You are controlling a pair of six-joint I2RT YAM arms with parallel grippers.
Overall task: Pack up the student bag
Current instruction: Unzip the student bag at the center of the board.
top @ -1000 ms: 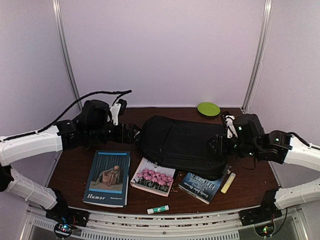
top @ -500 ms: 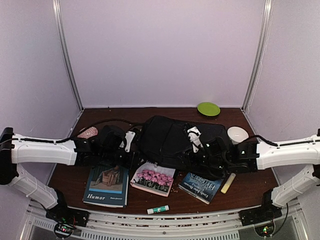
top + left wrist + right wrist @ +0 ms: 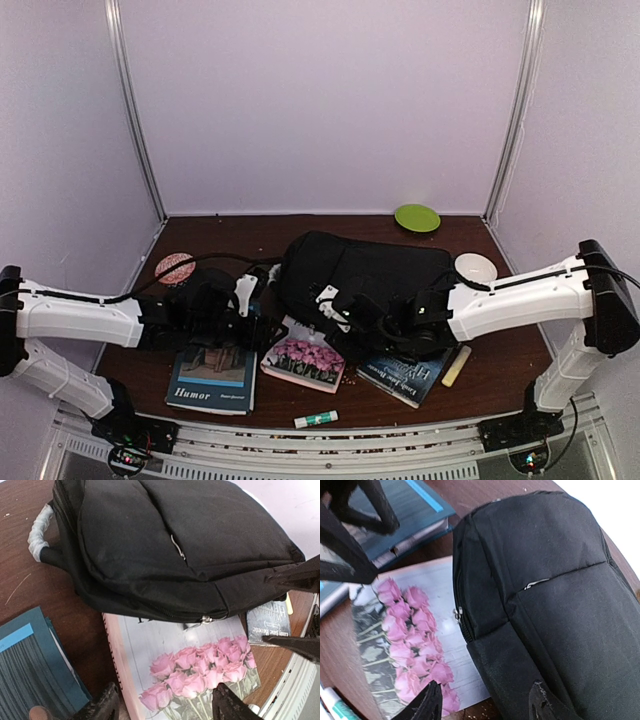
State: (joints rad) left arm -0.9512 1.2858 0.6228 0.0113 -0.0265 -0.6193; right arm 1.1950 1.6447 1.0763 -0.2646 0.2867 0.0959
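The student bag (image 3: 370,278) is a large black backpack lying flat across the middle of the table, its pale grey handle (image 3: 39,530) at its left end. A silver zipper pull (image 3: 205,620) hangs at its near edge, also showing in the right wrist view as the zipper pull (image 3: 456,614). My left gripper (image 3: 165,707) hovers open over a notebook with pink roses (image 3: 200,670), just in front of the bag. My right gripper (image 3: 485,705) is open above the bag's near edge and that notebook (image 3: 405,630). In the top view the left gripper (image 3: 268,326) and right gripper (image 3: 328,316) face each other.
A blue book titled Humor (image 3: 212,375) lies front left and a dark book (image 3: 405,372) front right. A glue stick (image 3: 316,419) and a yellow stick (image 3: 456,365) lie near the front edge. A green plate (image 3: 417,217), a white bowl (image 3: 475,267) and a pink disc (image 3: 175,267) sit further back.
Both arms have stretched inward and come down. The left gripper moved forward over the books. The right gripper swept left along the bag's near edge, uncovering the white bowl.
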